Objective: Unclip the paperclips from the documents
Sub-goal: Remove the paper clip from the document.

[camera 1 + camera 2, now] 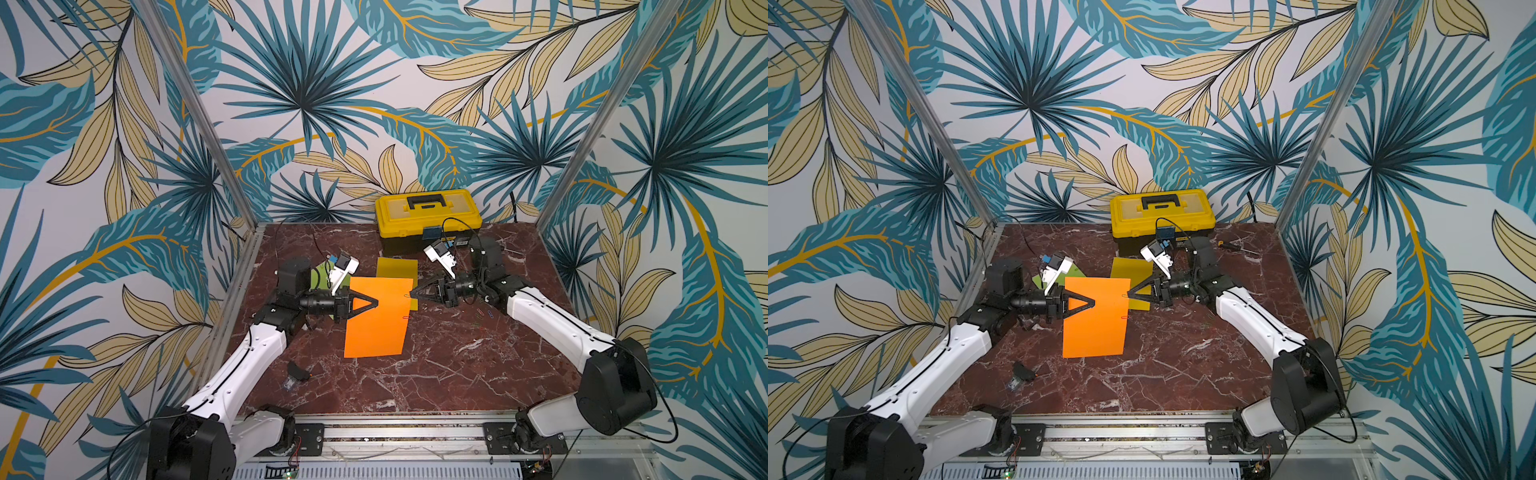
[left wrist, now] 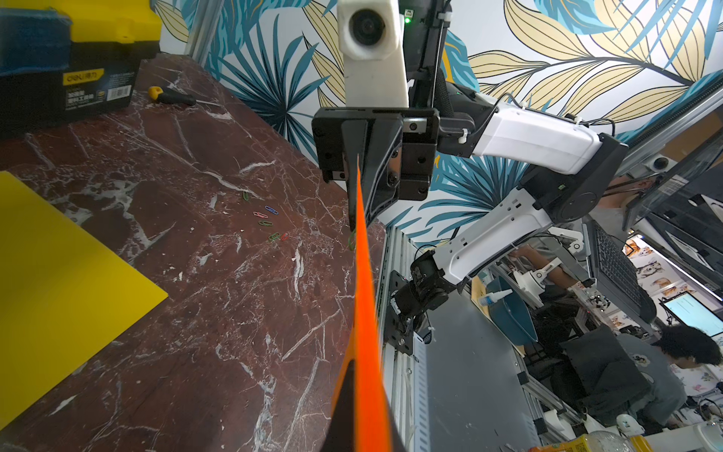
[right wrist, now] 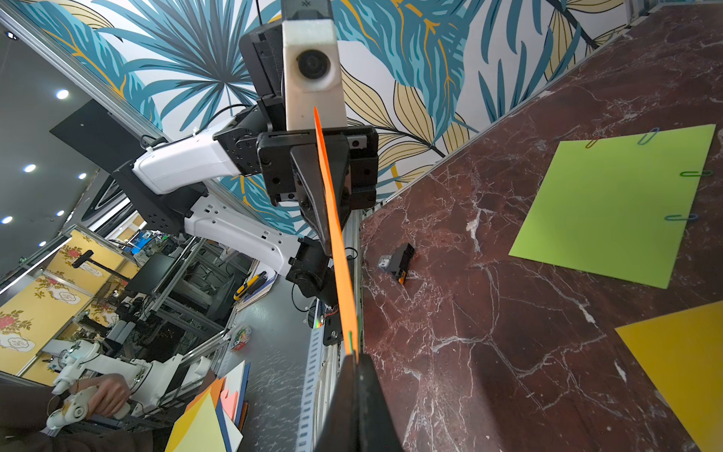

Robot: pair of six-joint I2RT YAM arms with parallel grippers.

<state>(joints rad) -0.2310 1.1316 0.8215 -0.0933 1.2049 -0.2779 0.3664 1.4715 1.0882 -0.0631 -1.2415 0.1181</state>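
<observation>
At centre — jaws pinch orange sheet (image 1: 376,328)

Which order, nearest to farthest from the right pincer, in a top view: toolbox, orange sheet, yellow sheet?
1. orange sheet: gripped in the right pincer, centre.
2. yellow sheet: on the table right beside it, toward the back.
3. toolbox: against the back wall.

You have: orange sheet (image 1: 376,320), yellow sheet (image 1: 397,266), lime sheet (image 3: 610,211), yellow-and-black toolbox (image 1: 428,216), white-veined maroon table (image 1: 457,365), teal-and-beige leaf-patterned walls (image 1: 303,104).
</observation>
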